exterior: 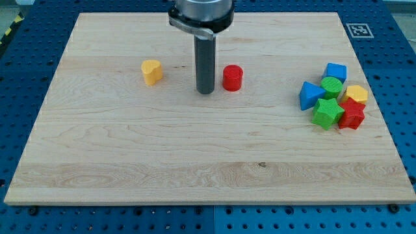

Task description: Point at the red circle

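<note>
The red circle [233,78] is a small red cylinder standing on the wooden board, a little above the view's middle. My tip [205,91] rests on the board just to the left of it, with a narrow gap between them. The rod rises straight up to the arm's grey mount at the view's top. A yellow heart-shaped block [151,72] lies farther to the left of the tip.
A cluster of blocks sits at the view's right: a blue triangle [311,95], a blue block [336,71], a green block [331,86], a green star [327,113], a yellow block [356,94] and a red star [352,114]. The board [195,162] lies on a blue perforated table.
</note>
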### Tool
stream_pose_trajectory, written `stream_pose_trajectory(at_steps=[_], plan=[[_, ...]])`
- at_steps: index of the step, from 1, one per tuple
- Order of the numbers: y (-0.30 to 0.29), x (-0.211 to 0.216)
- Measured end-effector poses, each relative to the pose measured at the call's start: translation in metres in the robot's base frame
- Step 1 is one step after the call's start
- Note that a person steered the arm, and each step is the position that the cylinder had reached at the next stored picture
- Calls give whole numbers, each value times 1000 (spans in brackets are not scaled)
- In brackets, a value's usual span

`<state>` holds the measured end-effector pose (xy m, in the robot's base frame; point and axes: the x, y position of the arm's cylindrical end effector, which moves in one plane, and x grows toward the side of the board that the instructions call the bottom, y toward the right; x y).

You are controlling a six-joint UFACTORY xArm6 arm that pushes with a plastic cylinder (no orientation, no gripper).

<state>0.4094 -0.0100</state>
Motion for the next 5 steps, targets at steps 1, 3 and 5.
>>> stream_pose_trajectory(at_steps=[1, 3, 5], plan=[[0, -20], [0, -20], [22, -20]])
